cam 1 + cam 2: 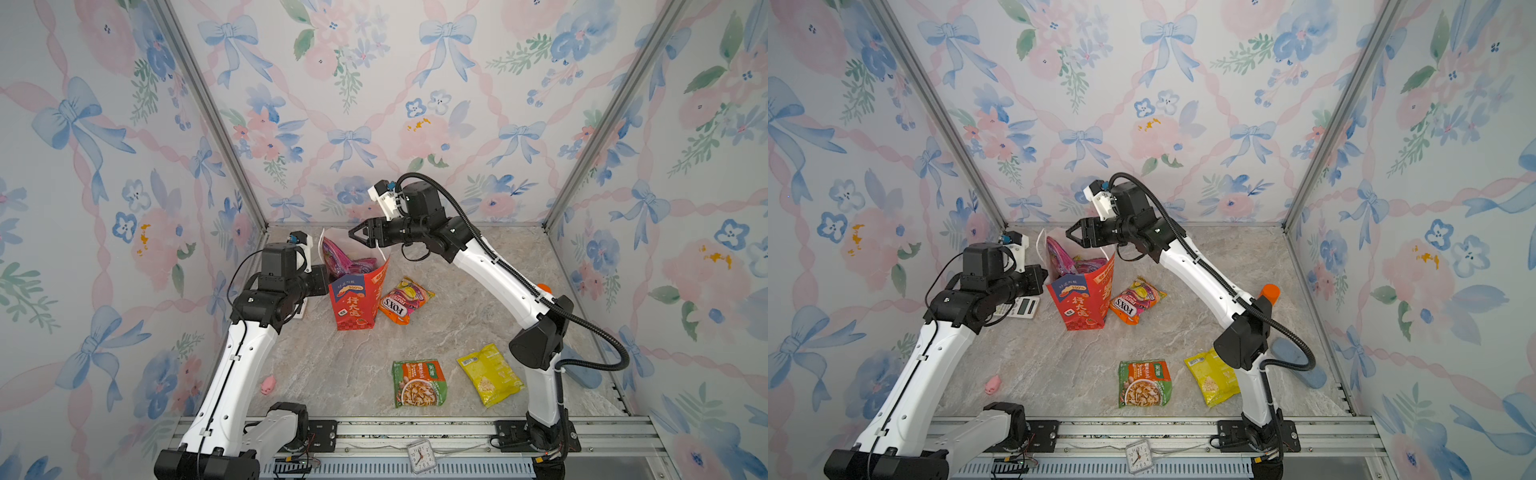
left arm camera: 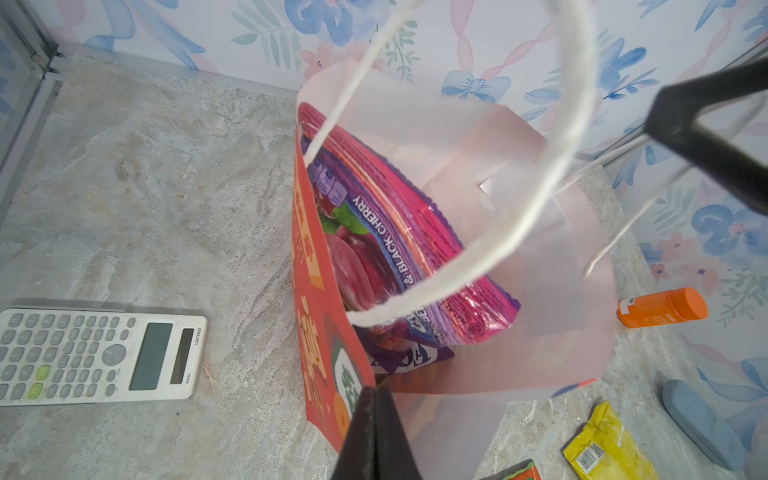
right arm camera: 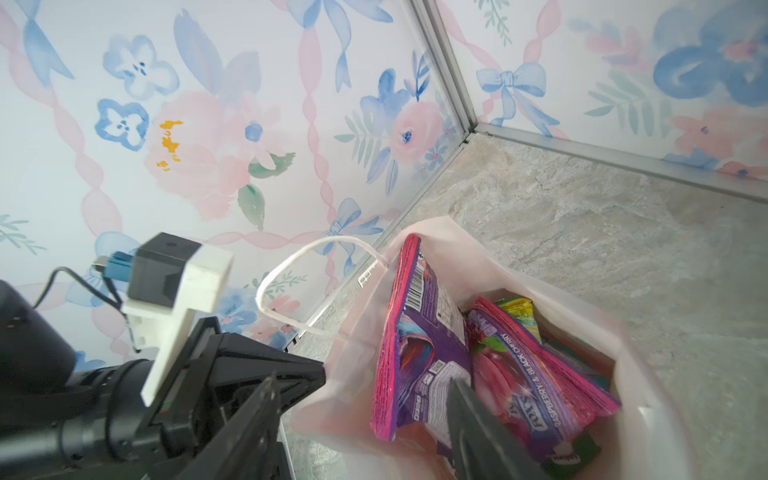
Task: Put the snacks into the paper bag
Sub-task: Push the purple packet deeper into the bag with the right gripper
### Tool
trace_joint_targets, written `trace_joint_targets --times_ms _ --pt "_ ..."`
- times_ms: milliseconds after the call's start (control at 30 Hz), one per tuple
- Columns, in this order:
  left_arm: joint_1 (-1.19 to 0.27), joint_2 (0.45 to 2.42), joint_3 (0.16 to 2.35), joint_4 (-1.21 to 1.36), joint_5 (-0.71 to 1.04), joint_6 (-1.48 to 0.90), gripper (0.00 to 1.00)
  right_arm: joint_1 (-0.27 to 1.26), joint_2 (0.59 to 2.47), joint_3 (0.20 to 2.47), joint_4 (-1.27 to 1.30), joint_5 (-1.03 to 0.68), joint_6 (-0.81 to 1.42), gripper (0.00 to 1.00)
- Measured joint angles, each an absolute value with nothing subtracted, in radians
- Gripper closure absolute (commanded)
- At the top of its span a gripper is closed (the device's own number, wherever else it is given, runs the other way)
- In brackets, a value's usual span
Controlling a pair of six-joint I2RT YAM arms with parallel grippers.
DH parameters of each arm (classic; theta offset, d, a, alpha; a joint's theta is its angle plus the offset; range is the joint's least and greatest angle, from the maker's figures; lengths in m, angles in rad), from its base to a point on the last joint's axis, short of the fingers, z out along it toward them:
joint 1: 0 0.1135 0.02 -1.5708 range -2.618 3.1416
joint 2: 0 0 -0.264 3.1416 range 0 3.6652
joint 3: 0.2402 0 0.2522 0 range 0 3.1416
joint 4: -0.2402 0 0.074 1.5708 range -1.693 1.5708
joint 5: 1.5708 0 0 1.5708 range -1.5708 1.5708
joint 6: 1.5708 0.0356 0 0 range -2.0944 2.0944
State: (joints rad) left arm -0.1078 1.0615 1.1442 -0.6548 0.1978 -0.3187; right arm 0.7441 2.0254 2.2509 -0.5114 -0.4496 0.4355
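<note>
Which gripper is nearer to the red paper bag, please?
Left. The left gripper is clamped on the rim of the paper bag; the right gripper hangs open above its mouth.

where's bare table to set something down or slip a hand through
Widest bare patch of the marble table: between the red paper carrier bag, the tiny pink toy and the green foil packet. The back right corner is bare. Crowded around the bag: orange FOX'S packet beside it, left gripper shut on its rim, right gripper open above.

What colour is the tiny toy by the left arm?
Pink; the toy shows best in a top view.
</note>
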Motion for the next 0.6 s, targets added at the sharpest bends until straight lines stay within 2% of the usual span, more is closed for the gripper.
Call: trace_joint_targets --times_ms 100,400,600 --pt "-0.108 1.061 1.144 -0.655 0.198 -0.319 0.94 0.749 1.960 2.215 -0.510 -0.408 0.422 0.39" --pt "-0.108 1.061 1.144 -0.654 0.198 -0.319 0.94 0.837 1.898 2.227 -0.630 -0.220 0.295 0.60" --pt "-0.108 1.061 1.144 -0.654 0.198 -0.319 0.94 0.886 1.948 2.270 -0.712 -0.148 0.237 0.61"
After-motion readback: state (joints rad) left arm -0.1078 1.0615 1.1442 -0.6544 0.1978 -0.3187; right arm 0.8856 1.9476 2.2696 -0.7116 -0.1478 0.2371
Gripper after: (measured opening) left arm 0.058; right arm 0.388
